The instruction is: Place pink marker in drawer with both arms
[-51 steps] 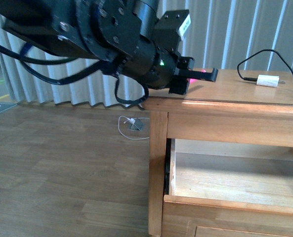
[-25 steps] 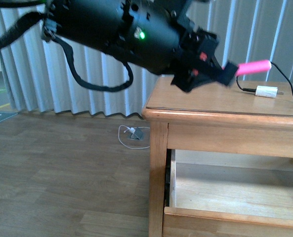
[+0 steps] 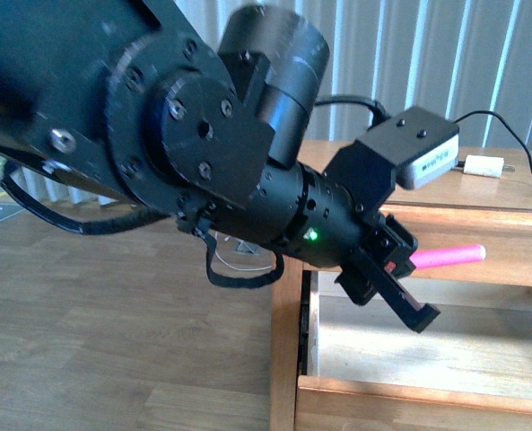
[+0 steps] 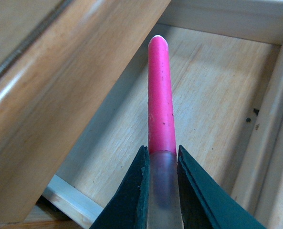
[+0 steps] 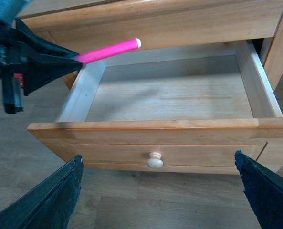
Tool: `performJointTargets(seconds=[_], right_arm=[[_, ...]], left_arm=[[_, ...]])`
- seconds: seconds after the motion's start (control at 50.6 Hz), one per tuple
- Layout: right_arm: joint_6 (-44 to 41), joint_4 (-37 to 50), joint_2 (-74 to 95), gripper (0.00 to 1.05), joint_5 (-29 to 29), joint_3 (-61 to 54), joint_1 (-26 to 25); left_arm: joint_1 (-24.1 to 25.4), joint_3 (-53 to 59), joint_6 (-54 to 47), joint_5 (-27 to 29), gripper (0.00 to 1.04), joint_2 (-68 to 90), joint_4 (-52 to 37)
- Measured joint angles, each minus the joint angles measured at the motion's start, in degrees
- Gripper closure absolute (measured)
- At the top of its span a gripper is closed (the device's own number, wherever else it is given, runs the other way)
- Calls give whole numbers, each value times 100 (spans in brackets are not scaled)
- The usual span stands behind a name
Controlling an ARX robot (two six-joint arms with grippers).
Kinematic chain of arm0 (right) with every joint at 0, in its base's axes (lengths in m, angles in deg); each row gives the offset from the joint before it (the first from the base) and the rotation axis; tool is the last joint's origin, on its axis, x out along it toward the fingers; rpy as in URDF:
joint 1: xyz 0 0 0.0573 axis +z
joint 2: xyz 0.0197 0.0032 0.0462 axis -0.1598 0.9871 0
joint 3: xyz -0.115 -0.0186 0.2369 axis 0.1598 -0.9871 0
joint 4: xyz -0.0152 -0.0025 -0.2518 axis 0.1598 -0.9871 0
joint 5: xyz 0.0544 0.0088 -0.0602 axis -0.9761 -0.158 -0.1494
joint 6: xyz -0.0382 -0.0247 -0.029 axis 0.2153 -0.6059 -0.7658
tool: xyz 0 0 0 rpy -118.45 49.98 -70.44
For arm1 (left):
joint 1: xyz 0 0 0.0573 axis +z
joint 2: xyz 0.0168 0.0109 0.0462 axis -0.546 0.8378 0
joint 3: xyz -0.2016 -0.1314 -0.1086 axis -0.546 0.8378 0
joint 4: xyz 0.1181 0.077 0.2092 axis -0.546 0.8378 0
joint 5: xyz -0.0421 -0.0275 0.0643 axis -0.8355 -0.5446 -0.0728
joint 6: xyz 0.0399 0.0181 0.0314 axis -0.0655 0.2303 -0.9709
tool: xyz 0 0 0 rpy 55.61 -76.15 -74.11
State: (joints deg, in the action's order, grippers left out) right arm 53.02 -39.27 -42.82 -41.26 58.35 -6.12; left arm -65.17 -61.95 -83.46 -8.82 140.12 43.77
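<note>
The pink marker (image 3: 445, 257) is pinched at its paler end between the fingers of the left gripper (image 3: 407, 269), and the rest of it sticks straight out ahead of the fingertips, so its long axis runs on in line with the tool. In the left wrist view the two jaws stand narrow, closed against the marker (image 4: 160, 109) on both sides, and the light floor of the drawer (image 4: 213, 95) lies beyond and below its tip. From the right wrist view the marker (image 5: 110, 50) hangs over the drawer corner nearest the left gripper (image 5: 77, 59), beside the side wall and close to the back, tip pointing across the open box and just in front of the table's front rail (image 5: 179, 24). The right gripper (image 5: 158, 156) is spread wide and holds nothing; it faces the drawer front (image 5: 146, 125), with the knob (image 5: 155, 163) between its fingers (image 5: 50, 200). So the left arm has the marker and the right is well apart from it. The drawer stands pulled out. Judged from this, the marker needs only lowering and letting go, though its tip rides close to the rail
</note>
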Motion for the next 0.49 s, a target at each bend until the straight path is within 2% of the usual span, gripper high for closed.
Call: performJointTargets(seconds=[0.494], right_arm=[[0, 0, 0, 8, 0, 0, 0]], left_arm=[[-225, -581, 181, 107, 90, 970, -81]])
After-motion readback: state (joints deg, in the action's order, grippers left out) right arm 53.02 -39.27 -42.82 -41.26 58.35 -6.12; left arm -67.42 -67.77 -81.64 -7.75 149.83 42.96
